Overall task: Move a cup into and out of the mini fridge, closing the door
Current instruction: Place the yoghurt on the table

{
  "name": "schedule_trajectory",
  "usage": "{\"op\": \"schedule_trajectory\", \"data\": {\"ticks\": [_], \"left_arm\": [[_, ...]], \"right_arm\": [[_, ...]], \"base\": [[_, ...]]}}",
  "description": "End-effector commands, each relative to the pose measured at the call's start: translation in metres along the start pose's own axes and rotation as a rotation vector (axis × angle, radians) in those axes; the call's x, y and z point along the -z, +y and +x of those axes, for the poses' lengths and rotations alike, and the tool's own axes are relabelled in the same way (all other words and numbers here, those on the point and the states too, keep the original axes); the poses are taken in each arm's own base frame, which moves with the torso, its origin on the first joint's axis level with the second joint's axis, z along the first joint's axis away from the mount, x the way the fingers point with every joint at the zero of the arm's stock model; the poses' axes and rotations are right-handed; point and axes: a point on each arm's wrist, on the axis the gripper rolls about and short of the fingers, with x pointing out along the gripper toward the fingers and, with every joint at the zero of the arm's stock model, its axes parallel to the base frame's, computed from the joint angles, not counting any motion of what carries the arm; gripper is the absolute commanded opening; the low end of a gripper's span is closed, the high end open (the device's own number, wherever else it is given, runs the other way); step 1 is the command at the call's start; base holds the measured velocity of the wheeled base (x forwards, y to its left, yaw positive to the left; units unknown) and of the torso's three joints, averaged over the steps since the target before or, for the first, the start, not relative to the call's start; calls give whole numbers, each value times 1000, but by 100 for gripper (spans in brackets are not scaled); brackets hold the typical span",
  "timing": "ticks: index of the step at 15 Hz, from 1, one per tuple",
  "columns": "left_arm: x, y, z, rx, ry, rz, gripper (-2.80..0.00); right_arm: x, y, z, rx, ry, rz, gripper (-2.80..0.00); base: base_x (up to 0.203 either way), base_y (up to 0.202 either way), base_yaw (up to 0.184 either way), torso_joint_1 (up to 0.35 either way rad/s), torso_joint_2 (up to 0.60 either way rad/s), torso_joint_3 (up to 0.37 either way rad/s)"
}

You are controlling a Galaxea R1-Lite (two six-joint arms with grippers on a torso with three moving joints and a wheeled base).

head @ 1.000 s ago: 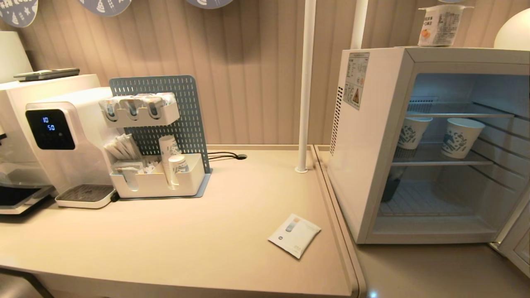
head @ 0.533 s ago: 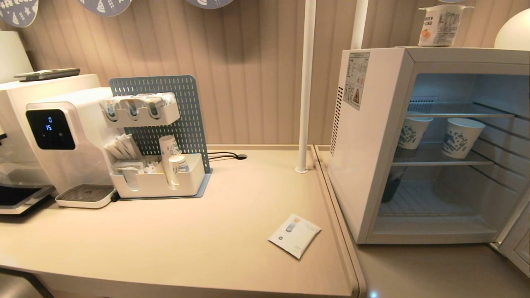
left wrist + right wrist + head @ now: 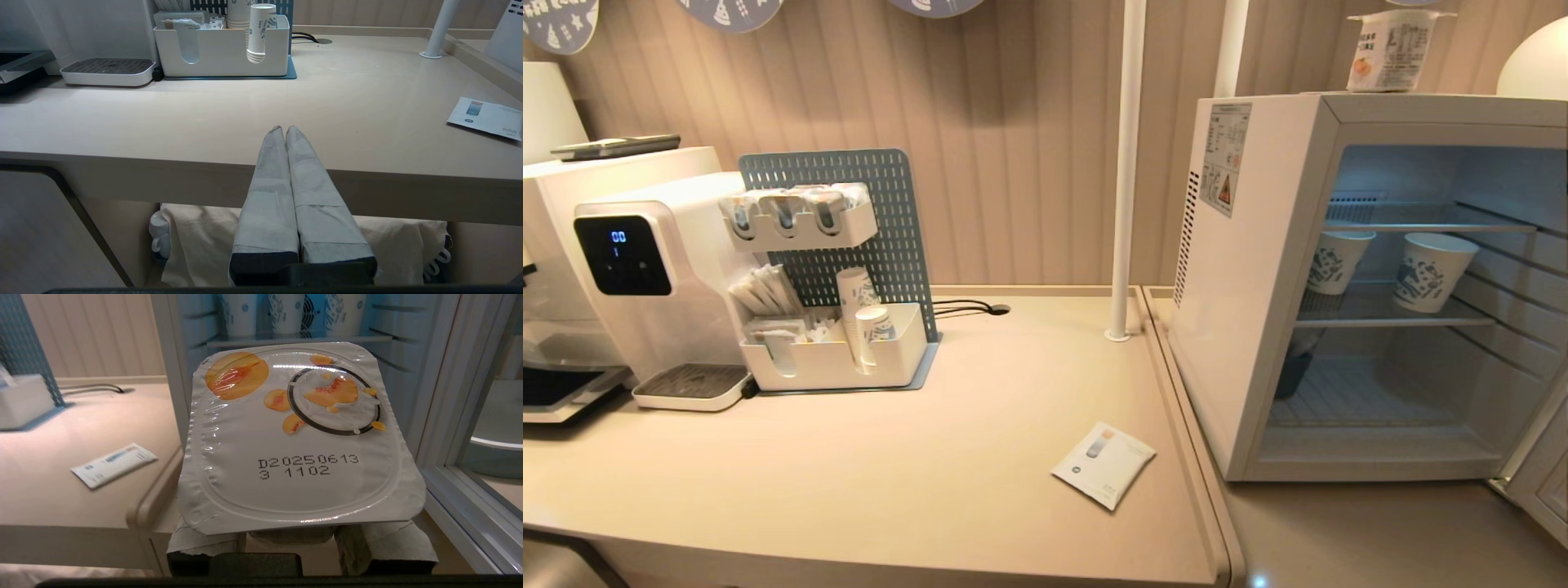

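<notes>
My right gripper (image 3: 292, 538) is shut on the cup (image 3: 294, 433), a small white tub whose foil lid carries peach pictures and a printed date. The lid hides the fingertips. The gripper holds the cup just outside the open front of the mini fridge (image 3: 171, 355), a white box with wire shelves (image 3: 1258, 286). The door (image 3: 1543, 482) stands swung open at the fridge's right, and its pale frame and glass (image 3: 470, 465) show beside the cup. Neither arm is in the head view. My left gripper (image 3: 284, 128) is shut and empty, parked low before the counter's front edge.
Three paper cups (image 3: 1339, 260) (image 3: 1433, 269) stand on the fridge's middle shelf. A second yogurt tub (image 3: 1392, 49) sits on top of the fridge. On the counter are a flat sachet (image 3: 1104, 464), a white organiser (image 3: 833, 359), a water dispenser (image 3: 645, 269) and a white pole (image 3: 1125, 163).
Nothing has moved in the head view; only the digits on the dispenser's display differ.
</notes>
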Motion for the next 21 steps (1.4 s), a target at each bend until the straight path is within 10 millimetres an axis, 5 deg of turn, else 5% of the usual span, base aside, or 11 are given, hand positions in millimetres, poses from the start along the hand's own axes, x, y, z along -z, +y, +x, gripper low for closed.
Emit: {"op": "schedule_trajectory", "data": {"ticks": [1,21], "left_arm": [[0,0,0,0,1,0,-280],[0,0,0,1,1,0,-280]], "right_arm": [[23,0,5,7,36,-36,-280],[31,0,3,-8,156,-45,-280]], "base": [[0,0,0,0,0,0],[0,0,0,0,0,0]]}}
